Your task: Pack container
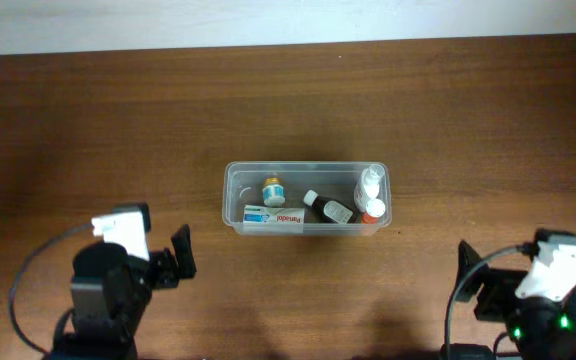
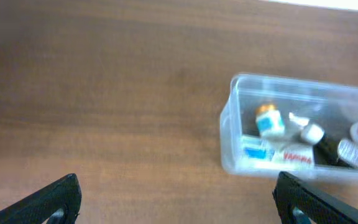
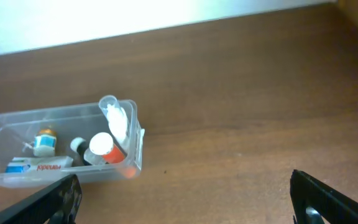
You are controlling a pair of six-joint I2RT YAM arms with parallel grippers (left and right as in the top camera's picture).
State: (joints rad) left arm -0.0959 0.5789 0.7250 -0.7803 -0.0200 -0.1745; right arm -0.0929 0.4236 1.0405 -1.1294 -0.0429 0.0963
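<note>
In the middle of the brown wooden table [image 1: 88, 120] sits the clear plastic rectangular tub with rounded corners [image 1: 230, 195], well ahead of both arms and roughly midway between them. It stands upright with its mouth facing up. Its long axis runs left to right, parallel to the table's far edge, so one short end points toward each arm's side. Inside lie a small bottle with a gold cap and blue label [image 1: 273, 190], a flat white carton with blue and red print [image 1: 274, 218], a dark bottle with a white cap [image 1: 328, 207], a white bottle with a clear cap and an orange bottle with a white cap [image 1: 372, 210]. No loose item shows on the table, so the packing looks finished or very nearly so. The left gripper [image 2: 178, 180] is spread wide and holds nothing, and the right gripper [image 3: 185, 179] is likewise wide apart and empty; both hang near the table's front edge, apart from the tub. What remains is probably only to keep clear. Any move should go up and back, away from the light tub, which a brush would slide. From the right wrist, the white bottle seems to rise to the rim, so it may need a gentle push down.
</note>
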